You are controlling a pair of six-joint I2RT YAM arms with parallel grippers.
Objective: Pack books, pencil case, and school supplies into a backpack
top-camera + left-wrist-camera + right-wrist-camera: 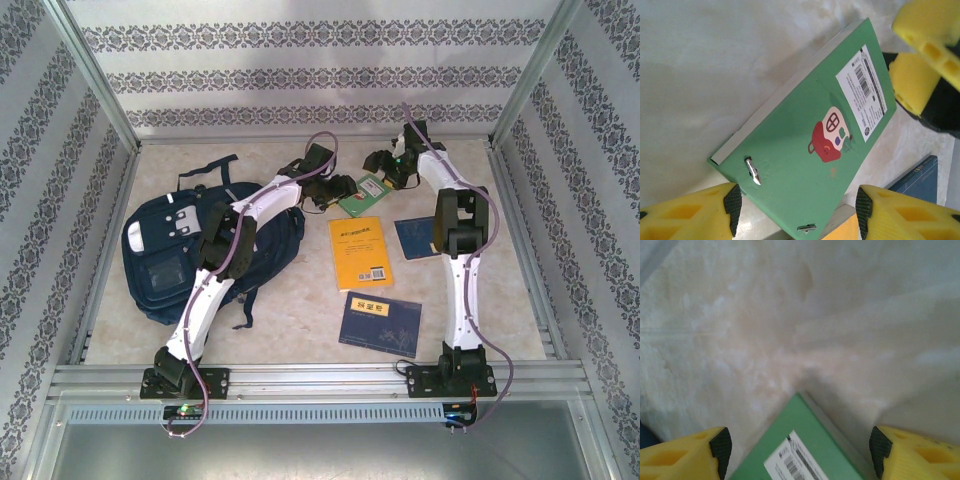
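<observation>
Left gripper [797,202] spread wide, grasping nothing, its fingers straddling a corner of the small green booklet [810,145], flat on the table [700,75]. Right gripper [799,446] released too, over the opposite end. Nearby lie the orange-yellow book [360,252] and two navy books [380,322]; the backpack [170,255] sits far left.

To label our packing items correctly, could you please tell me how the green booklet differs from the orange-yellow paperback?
The green booklet is smaller than the orange-yellow paperback. The booklet lies askew below the left gripper and right gripper, both open; the paperback has no gripper over it. Both lie on the table.
</observation>
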